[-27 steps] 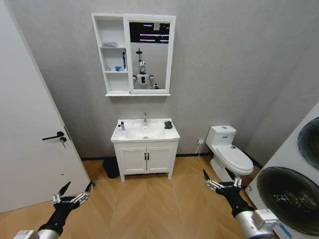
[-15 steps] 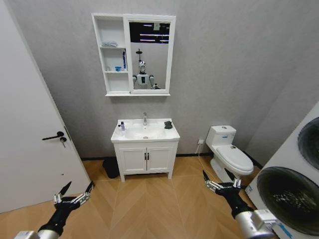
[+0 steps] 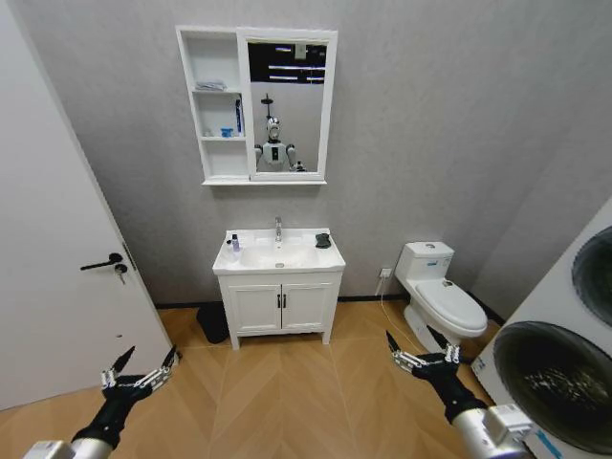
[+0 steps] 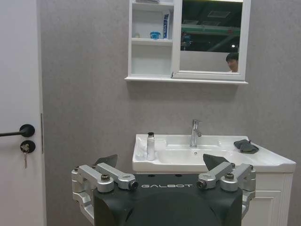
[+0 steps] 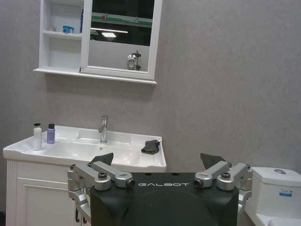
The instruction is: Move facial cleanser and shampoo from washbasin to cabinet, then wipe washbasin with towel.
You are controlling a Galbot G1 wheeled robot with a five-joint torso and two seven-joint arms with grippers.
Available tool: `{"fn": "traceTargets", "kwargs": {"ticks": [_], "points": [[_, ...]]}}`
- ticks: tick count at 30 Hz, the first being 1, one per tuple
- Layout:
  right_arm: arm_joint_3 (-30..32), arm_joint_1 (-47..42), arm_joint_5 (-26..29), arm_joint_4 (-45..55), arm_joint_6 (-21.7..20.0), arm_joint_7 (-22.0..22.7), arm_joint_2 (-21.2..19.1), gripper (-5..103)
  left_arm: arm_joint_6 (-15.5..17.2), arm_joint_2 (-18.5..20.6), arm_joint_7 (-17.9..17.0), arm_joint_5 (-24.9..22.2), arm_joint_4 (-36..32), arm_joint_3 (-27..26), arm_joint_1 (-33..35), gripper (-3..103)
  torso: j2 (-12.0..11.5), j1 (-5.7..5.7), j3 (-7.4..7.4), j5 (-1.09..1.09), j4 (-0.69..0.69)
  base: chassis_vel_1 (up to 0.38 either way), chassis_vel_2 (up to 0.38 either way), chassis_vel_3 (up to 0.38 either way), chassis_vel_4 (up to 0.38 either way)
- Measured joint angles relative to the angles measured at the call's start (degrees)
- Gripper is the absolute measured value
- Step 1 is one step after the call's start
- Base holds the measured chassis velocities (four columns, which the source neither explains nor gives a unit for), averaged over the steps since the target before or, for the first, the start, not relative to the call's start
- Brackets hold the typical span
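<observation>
currently the washbasin point(image 3: 278, 256) is seen at 12 o'clock from the robot, well apart across the wood floor point(image 3: 287, 392), set on a white two-door vanity point(image 3: 280, 304). two small bottles, one white point(image 5: 37, 136) and one purple point(image 5: 51, 134), are noted upright side by side on the basin's rim at its 9 o'clock side. the towel point(image 3: 323, 240) is seen lying on the rim at 3 o'clock of the chrome tap point(image 3: 278, 228). the cabinet point(image 3: 216, 103) is mounted on the wall above the basin, joined to the mirror point(image 3: 286, 105); a blue tube and a small blue pot are seen on its middle shelf. the left gripper point(image 3: 142, 373) is held low at 7 o'clock, fingers spread wide, nothing held. the right gripper point(image 3: 417, 349) is held low at 5 o'clock, likewise spread wide and empty, near the toilet point(image 3: 440, 296).
</observation>
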Motion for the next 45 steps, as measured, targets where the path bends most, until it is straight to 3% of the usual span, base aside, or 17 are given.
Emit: {"fn": "traceTargets", "kwargs": {"ticks": [45], "points": [[0.1, -1.3, 0.2, -2.7, 4.3, -1.4, 0.1, 100, 2.7, -2.7, -1.2, 2.0, -2.8, 4.0, -1.1, 100, 0.0, 0.0, 0.0, 0.01, -0.01, -0.227, 0.224, 0.229, -0.232]]}}
